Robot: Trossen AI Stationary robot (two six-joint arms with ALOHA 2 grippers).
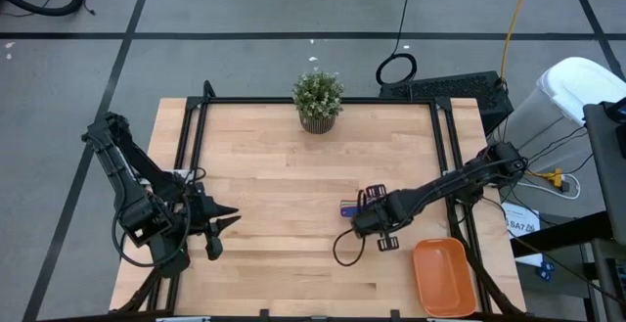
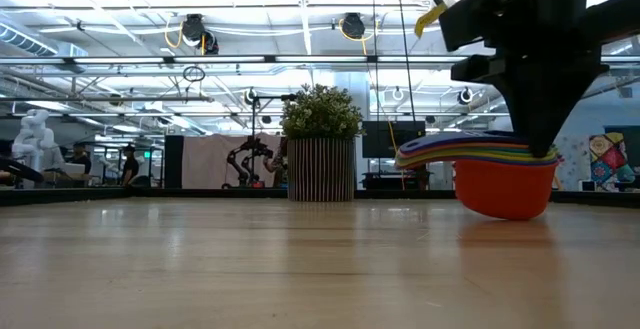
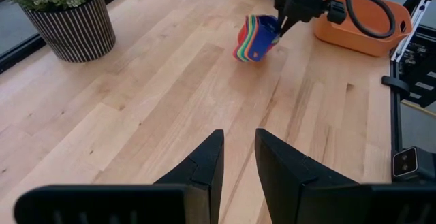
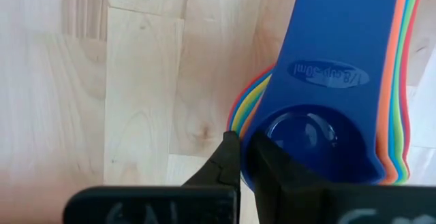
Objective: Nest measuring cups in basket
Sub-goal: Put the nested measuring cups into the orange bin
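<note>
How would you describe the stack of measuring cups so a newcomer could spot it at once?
Start at the orange basket at the wooden table's near right corner. Just up and left of it, the right hand is shut on the stack of measuring cups. It is the only rainbow-edged bundle there, with a blue cup innermost.

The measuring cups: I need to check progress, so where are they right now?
In the high view the nested measuring cups sit right of the table's centre, pinched by the right gripper, not yet in the basket at the near right corner.
</note>
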